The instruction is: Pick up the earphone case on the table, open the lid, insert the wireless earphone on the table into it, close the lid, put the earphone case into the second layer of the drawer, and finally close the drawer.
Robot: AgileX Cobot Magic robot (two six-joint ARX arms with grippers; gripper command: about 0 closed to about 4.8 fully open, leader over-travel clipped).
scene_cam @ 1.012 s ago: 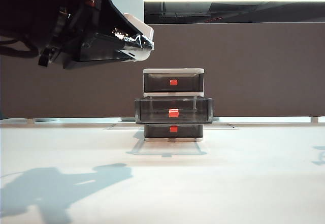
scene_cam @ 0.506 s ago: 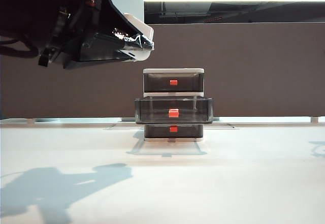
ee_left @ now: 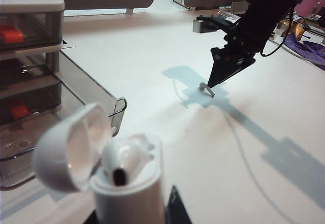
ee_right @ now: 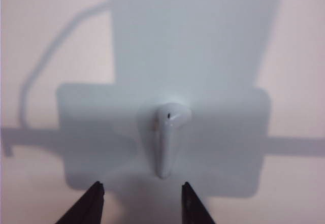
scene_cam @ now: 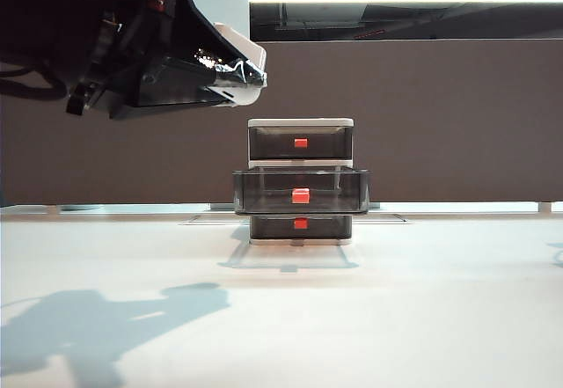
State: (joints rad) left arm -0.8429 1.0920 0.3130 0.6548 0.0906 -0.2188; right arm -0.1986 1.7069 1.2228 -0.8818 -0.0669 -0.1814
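While your right gripper (ee_right: 140, 199) hangs low over the counter (ee_right: 45, 41) with its jaws apart and nothing in them, the wireless earphone (ee_right: 166, 135) lies flat just ahead of the two tips. Its thin stem points back toward the gap between the jaws, and its round head is at the far end. So the long way of the earphone runs straight out from the jaws, not across them. To me that means you go a little forward and down, then squeeze across the thin stem. This arm is much nearer to the earphone than the other one. Your left gripper (ee_left: 134, 219) is up in the air near the drawer (ee_left: 30, 56), clenched around the earphone case (ee_left: 129, 193) and holding it upright. The lid (ee_left: 71, 150) is tipped open to one side, and one earphone sits inside already. Beside it, the second layer of the drawer (scene_cam: 301, 190) is pulled out and waiting. The case is well apart from the loose earphone, so that is a long carry, I think.
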